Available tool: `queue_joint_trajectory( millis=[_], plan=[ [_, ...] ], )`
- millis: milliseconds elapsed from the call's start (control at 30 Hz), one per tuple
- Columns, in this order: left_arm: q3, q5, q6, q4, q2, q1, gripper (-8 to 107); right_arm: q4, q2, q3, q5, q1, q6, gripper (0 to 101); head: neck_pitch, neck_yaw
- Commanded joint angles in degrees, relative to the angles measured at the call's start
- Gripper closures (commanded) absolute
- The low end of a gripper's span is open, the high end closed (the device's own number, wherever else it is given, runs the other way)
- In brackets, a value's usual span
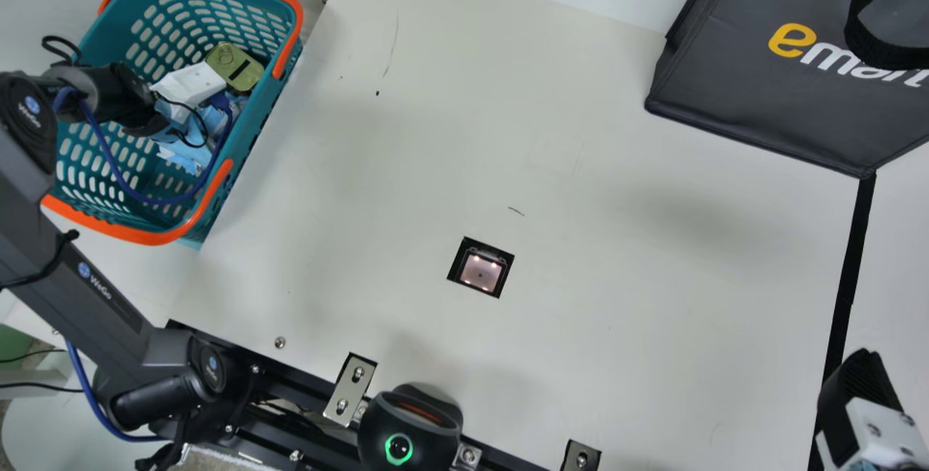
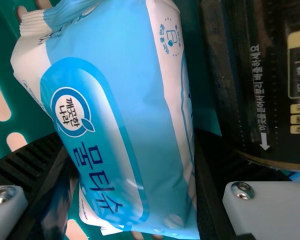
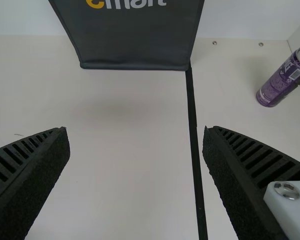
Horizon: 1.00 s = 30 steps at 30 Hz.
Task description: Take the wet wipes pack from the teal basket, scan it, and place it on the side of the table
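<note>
Clearly the left gripper point(image 2: 127, 132) sits released, 2 fingers flanking the wet wipes pack point(image 2: 115, 100) in the teal basket point(image 1: 265, 109); closing off-centre could snag the dark container point(image 2: 240, 90). Squeezed wrapping might foil the scanner window point(image 1: 480, 272). The right gripper point(image 3: 135, 128) hangs unclenched.

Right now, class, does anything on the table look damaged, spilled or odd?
Only slight blemishes: a short dark mark beyond the lit square window, and a thin curved line nearer the teal basket; both mar the cream tabletop.
</note>
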Motion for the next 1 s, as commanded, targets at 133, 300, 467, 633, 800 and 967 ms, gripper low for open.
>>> queue_joint_trajectory(
  millis=[133, 300, 467, 633, 800, 967],
  plan=[
    [0.1, 0.3, -1.2, -0.4, -0.8, -0.2, 107, 0.0, 0.0, 0.0, 0.0, 0.0, 0.0, 6, -1.7, 0.1],
    [0.7, 0.3, -2.1, -1.1, -2.4, -0.3, 107, 0.0, 0.0, 0.0, 0.1, 0.0, 0.0, 6, -1.7, 0.1],
    [1.6, -0.1, -2.5, -2.3, -4.7, -0.3, 107, 0.0, 0.0, 0.0, 0.1, 0.0, 0.0, 6, -1.7, 0.1],
    [2.7, -0.6, -3.8, -2.3, -7.0, -0.1, 107, 0.0, 0.0, 0.0, 0.1, 0.0, 0.0, 6, -1.7, 0.1],
    [3.7, -0.7, -5.5, -1.7, -9.7, 0.1, 107, 0.0, 0.0, 0.0, 0.1, 0.0, 0.0, 6, -1.7, 0.1],
    [4.2, 0.1, -6.3, -2.2, -12.9, 0.2, 107, 0.0, 0.0, 0.0, 0.1, 0.0, 0.0, 6, -1.7, 0.1]
  ],
)
